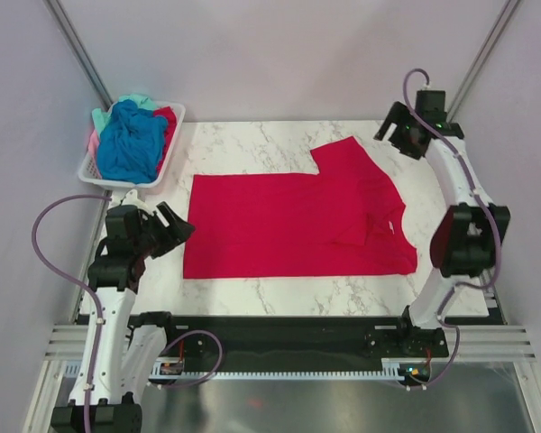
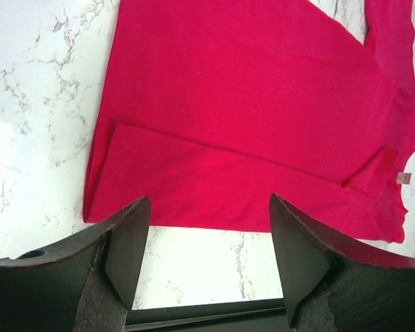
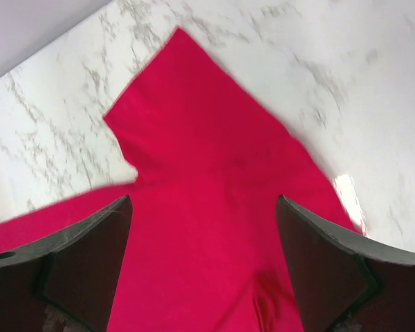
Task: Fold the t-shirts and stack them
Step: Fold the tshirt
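Top external: crimson t-shirt (image 1: 298, 225) lies spread on the marble table (image 1: 252, 135), hem toward the left arm, collar toward the right arm. It lies mostly flat, with light wrinkles near the collar. The far sleeve (image 1: 343, 155) sticks out toward the back edge.

Left wrist view shows a folded-over band (image 2: 214, 187) along the shirt's near long edge, so one side fold looks done. No near sleeve shows sticking out, likely tucked under that band.

Left gripper (image 1: 182, 225) sits just off the hem edge, not touching cloth. Its jaws are spread wide with nothing between them, as the left wrist view confirms (image 2: 207, 207).

Right gripper (image 1: 394, 124) hangs beyond the far sleeve near the back right corner, clear of the shirt. Its jaws are wide apart and empty too (image 3: 204, 207). That view is a bit blurred.

White slatted basket (image 1: 167, 161) sits at the back left, off the table corner. It holds a bunched pile: blue shirt (image 1: 131, 144) on top, with teal (image 1: 137, 99), pink (image 1: 93, 140) and red (image 1: 168, 117) cloth peeking out around it.

Progress judgement: early.
- One shirt is out and partly folded.
- The far side and sleeve are not yet folded in, and no crosswise fold is made.
- No stack exists anywhere on the table.
- At least four garments in the basket await folding.
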You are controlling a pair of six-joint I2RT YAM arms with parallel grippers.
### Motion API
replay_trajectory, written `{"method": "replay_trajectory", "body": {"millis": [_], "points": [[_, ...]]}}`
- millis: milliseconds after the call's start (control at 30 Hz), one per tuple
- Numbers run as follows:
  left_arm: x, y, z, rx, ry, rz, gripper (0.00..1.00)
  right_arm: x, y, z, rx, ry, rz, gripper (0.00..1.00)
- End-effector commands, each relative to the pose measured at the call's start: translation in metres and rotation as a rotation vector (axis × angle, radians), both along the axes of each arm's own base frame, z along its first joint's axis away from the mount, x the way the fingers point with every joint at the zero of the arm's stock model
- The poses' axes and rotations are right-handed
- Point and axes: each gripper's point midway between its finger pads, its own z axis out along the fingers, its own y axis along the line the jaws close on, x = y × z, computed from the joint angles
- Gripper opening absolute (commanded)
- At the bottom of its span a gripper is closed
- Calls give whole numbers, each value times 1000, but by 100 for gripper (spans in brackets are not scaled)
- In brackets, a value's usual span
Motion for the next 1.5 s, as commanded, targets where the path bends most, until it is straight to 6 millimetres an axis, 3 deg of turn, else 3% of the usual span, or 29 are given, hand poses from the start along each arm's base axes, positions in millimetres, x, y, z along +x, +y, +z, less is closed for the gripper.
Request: {"method": "replay_trajectory", "body": {"millis": [0, 33, 67, 100, 133, 167, 200, 267, 300, 367, 400, 500, 700, 933, 1033, 1133, 1333, 1367, 1467], "points": [[5, -6, 17, 23, -104, -76, 76, 65, 5, 0, -170, -49, 68, 92], [4, -10, 18, 13, -110, -96, 75, 78, 19, -3, -212, -54, 94, 92], [3, -12, 20, 9, -119, -104, 75, 98, 22, 18, -236, -113, 98, 92], [2, -12, 21, 8, -126, -108, 75, 111, 24, -18, -270, -47, 117, 92], [1, -13, 23, 6, -137, -112, 74, 120, 32, -21, -282, -52, 130, 92], [1, -13, 23, 6, -140, -112, 74, 135, 35, -9, -288, -98, 130, 92], [1, -13, 23, 7, -141, -110, 74, 146, 37, -37, -297, -65, 140, 92], [2, -11, 23, 10, -139, -102, 74, 164, 48, -39, -297, -102, 153, 92], [2, -11, 21, 11, -134, -100, 74, 172, 50, -63, -307, -85, 154, 91], [2, -12, 23, 8, -141, -107, 74, 184, 66, -66, -349, -113, 176, 91], [2, -12, 22, 7, -141, -107, 74, 188, 65, -92, -378, -80, 169, 91], [1, -13, 23, 7, -144, -108, 74, 200, 69, -110, -422, -91, 144, 90], [1, -14, 22, 5, -144, -112, 74, 214, 63, -131, -456, -116, 76, 87], [2, -13, 18, 6, -128, -112, 74, 212, 61, -163, -437, -75, 49, 85], [2, -13, 18, 7, -128, -110, 75, 213, 63, -160, -420, -101, 34, 85], [3, -12, 17, 6, -121, -108, 75, 225, 64, -136, -399, -175, 13, 85], [3, -12, 16, 9, -117, -105, 76, 224, 65, -170, -367, -128, 18, 84], [3, -12, 15, 8, -115, -105, 76, 221, 65, -182, -356, -100, 26, 81], [4, -12, 13, 7, -107, -105, 76, 218, 63, -196, -323, -67, 36, 73]]}}
